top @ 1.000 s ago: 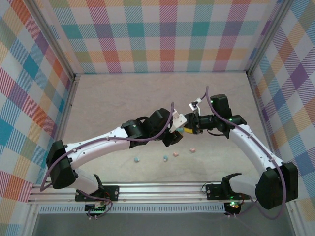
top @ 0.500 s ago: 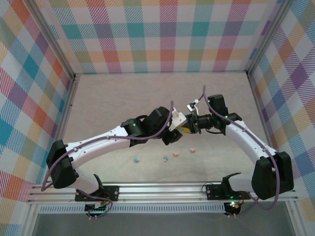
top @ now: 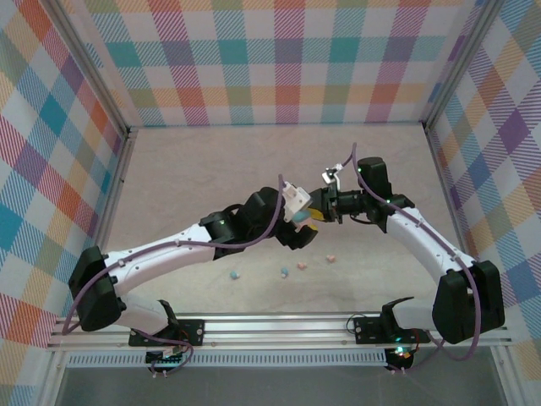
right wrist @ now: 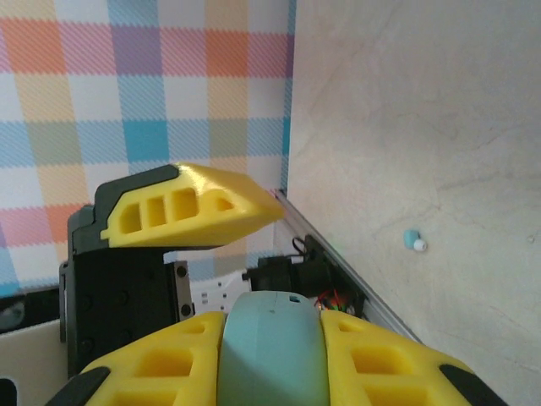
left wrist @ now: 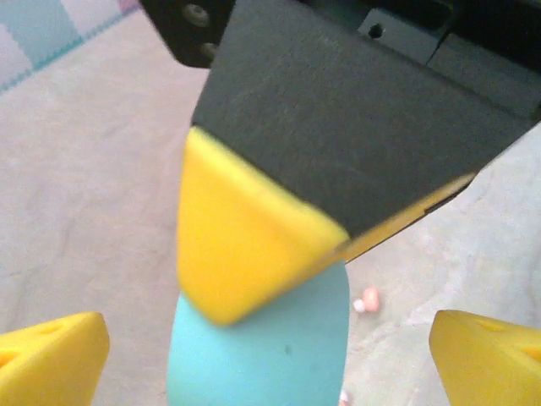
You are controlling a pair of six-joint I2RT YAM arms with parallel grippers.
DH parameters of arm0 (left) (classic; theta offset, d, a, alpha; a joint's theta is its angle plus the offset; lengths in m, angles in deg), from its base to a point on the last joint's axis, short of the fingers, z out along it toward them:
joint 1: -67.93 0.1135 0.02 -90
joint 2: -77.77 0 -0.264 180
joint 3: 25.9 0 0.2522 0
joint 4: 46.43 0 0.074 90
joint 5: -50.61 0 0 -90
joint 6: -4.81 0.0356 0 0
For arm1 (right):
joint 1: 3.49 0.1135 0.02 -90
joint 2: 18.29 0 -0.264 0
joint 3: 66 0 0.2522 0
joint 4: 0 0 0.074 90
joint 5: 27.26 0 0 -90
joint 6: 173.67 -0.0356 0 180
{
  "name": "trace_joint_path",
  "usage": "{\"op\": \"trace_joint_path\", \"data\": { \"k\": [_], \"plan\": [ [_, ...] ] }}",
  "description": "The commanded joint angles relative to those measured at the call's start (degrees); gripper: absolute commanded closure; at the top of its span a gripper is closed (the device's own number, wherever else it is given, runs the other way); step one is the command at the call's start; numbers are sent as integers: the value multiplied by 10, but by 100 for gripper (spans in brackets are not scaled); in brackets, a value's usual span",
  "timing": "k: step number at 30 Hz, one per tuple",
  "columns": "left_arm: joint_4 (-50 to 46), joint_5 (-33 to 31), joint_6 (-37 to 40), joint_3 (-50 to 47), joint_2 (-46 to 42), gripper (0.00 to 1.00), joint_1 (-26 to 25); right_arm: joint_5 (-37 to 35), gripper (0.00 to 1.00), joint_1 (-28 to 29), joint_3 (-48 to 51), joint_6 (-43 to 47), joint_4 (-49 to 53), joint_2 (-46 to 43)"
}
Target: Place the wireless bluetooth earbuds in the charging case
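The right fingers [right wrist: 161,364] gripped the blue charging case [right wrist: 270,347] in mid-air while the left fingers [left wrist: 51,351] stood wide open either side of it, apparently mid-handover, and the next move called for passing the case back to the left fingers.

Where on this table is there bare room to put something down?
Free: the wide far stretch of table between the back wall and the arms, and the bare patch along the left wall. Crowded: the middle, where the arms meet at the blue case, and the near strip holding four earbuds.
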Motion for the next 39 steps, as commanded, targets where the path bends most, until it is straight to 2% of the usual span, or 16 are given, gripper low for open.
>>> {"op": "trace_joint_path", "data": {
  "k": [1, 3, 6, 9, 12, 15, 17, 20, 25, 28, 31, 35, 39],
  "plan": [
    [34, -103, -86, 2, -23, 0, 7, -58, 85, -11, 13, -74, -60, -22],
    [-7, -129, -115, 13, -25, 0, 7, -92, 85, -12, 15, -90, -68, -30],
    [-27, -134, -124, -2, -40, 0, 7, -142, 85, -12, 15, -112, -75, -37],
    [8, -87, -107, -54, -80, 0, 11, -163, 84, -13, 11, -143, -98, -34],
    [120, 10, -115, -137, -143, 1, 45, -175, 84, -12, 1, -163, -100, -32],
    [250, 156, -141, -212, -183, 12, 109, -181, 84, -12, 3, -187, -106, -37],
    [309, 196, -133, -233, -186, 13, 125, -180, 83, -12, 10, -212, -121, -40],
    [345, 224, -88, -235, -170, 14, 127, -183, 83, -12, 25, -254, -153, -50],
    [439, 239, -71, -235, -123, 15, 128, -211, 84, -9, 37, -280, -154, -81],
    [454, 229, -89, -215, -91, 16, 128, -230, 84, -7, 45, -309, -157, -96],
    [501, 248, -111, -207, -63, 17, 129, -235, 83, -5, 49, -345, -188, -103],
    [501, 266, -134, -182, -35, 20, 131, -225, 83, 4, 28, -343, -193, -100],
    [550, 290, -161, -182, -25, 25, 144, -211, 82, 15, 6, -336, -194, -96]
  ]
}}
